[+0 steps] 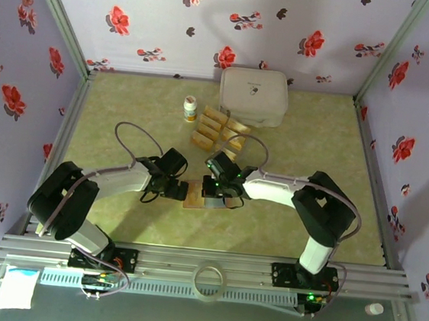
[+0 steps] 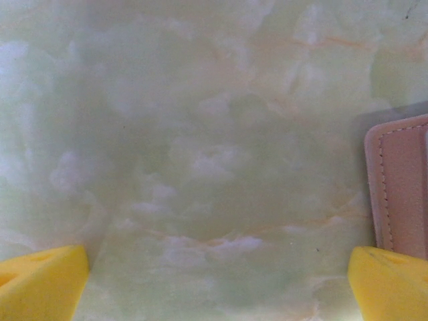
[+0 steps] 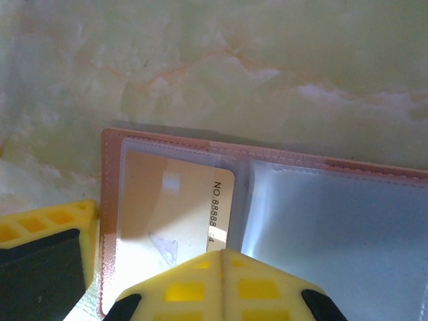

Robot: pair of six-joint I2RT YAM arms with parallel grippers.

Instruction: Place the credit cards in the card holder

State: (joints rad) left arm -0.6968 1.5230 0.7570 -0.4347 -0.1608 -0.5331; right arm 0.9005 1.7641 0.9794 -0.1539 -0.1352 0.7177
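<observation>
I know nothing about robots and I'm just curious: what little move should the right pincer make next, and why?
Probably lift the shut right pincer away from the card holder: one credit card already sits inside it, while more credit cards lie loose by the white box.

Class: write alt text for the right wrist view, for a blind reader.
An open pink card holder lies on a green marbled table, one gold card in a clear pocket. The shut right gripper, yellow-tipped, covers the card's lower edge.

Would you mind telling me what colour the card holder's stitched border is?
The card holder border is pinkish-tan, clearest in the right wrist view.
</observation>
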